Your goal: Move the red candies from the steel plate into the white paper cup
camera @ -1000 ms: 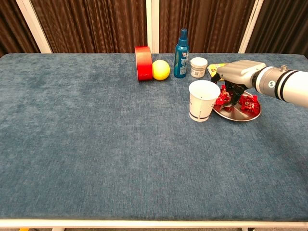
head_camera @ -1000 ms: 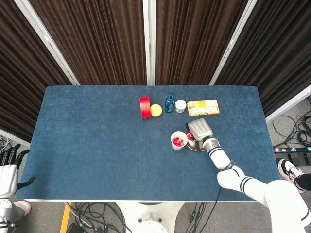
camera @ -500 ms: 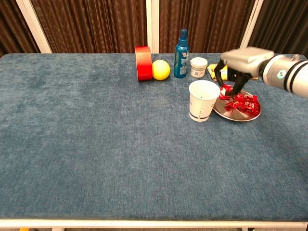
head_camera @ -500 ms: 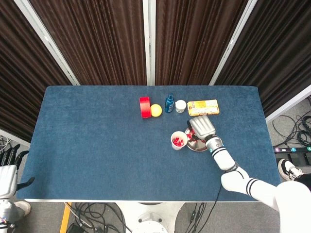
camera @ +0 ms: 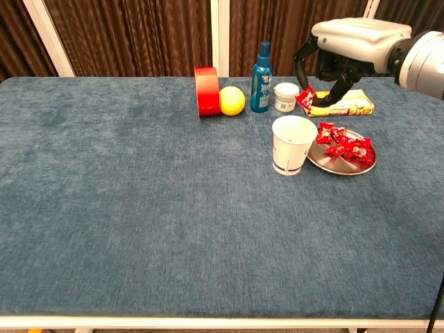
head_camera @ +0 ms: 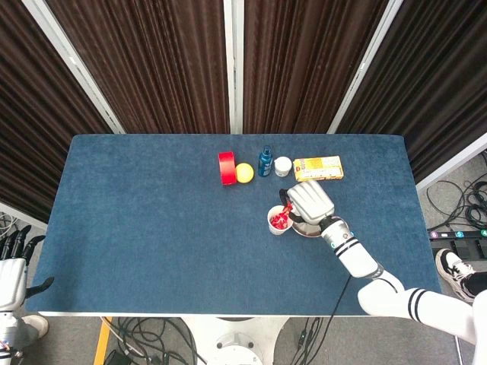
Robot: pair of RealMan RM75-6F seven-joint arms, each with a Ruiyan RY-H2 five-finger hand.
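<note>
candy in the air, cup waiting below

right hand (camera: 347, 43) is up above the bench (camera: 139, 208), fingers (camera: 302, 61) pinching one red candy (camera: 305, 99), hanging just above and a touch behind the cup (camera: 291, 144). not dropped yet, by the look of it. the head view shows red inside the cup (head_camera: 280, 220), so some candies seem to be in there; how many, too small to tell.

over on the plate (camera: 343, 164), just right of the cup, a cluster of candies (camera: 343, 143) is left, so i'd call this part done with several trips to go. next call: line up over the rim and let go.

left hand (head_camera: 11, 262) sits off the bench's left edge, holding nothing, fingers apart.

along the back: red roll (camera: 206, 91), yellow ball (camera: 232, 100), blue bottle (camera: 261, 68), small white jar (camera: 286, 96), yellow box (camera: 347, 104). jar and box sit close behind the cup, near the hand's path; nothing stands between candy and cup mouth. a light paper cup could tip if knocked.
</note>
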